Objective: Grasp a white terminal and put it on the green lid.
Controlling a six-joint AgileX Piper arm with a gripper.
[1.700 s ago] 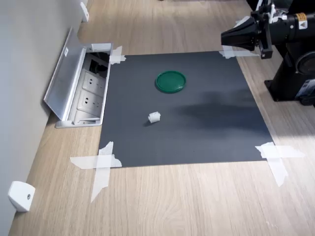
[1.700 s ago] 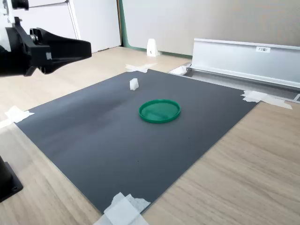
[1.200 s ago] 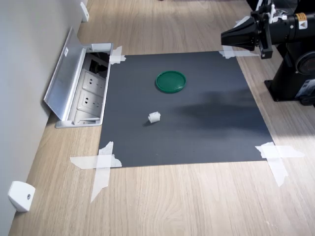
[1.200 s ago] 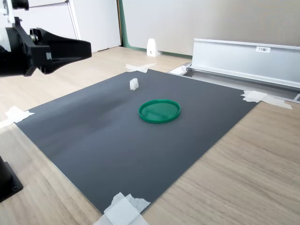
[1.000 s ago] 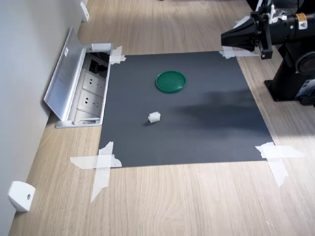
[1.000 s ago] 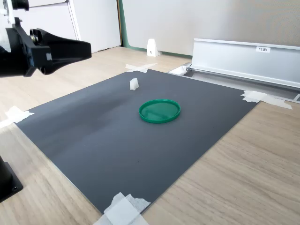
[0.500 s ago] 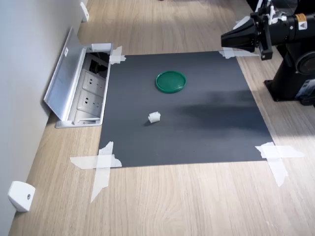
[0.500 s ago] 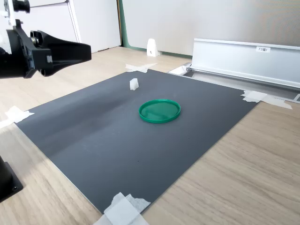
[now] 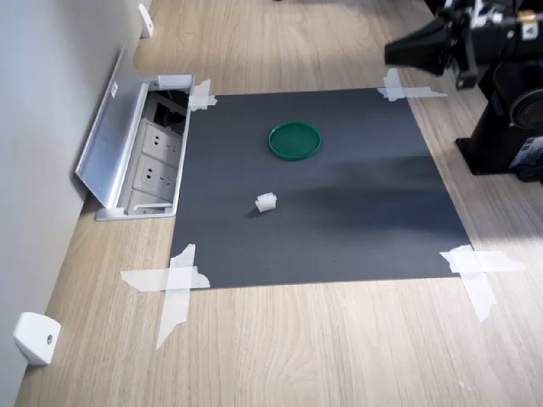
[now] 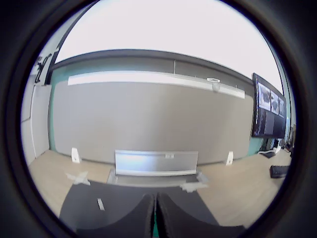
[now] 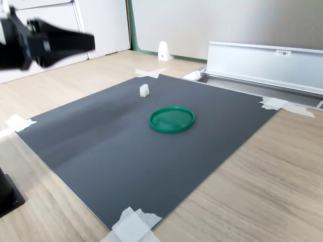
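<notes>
Change: gripper (image 9: 392,51) has lifted since half a second ago, blurred in the second exterior view (image 11: 91,40); nothing else shifted.
Jaws: pressed together, nothing between them, seen in the wrist view.
White terminal (image 9: 266,202) (image 11: 144,90): alone on the dark mat (image 9: 356,220), well apart from the gripper.
Green lid (image 9: 294,140) (image 11: 171,119): flat on the mat, near the terminal, not touching.
Counter (image 9: 339,356): pale wood, mat taped down at its corners.
</notes>
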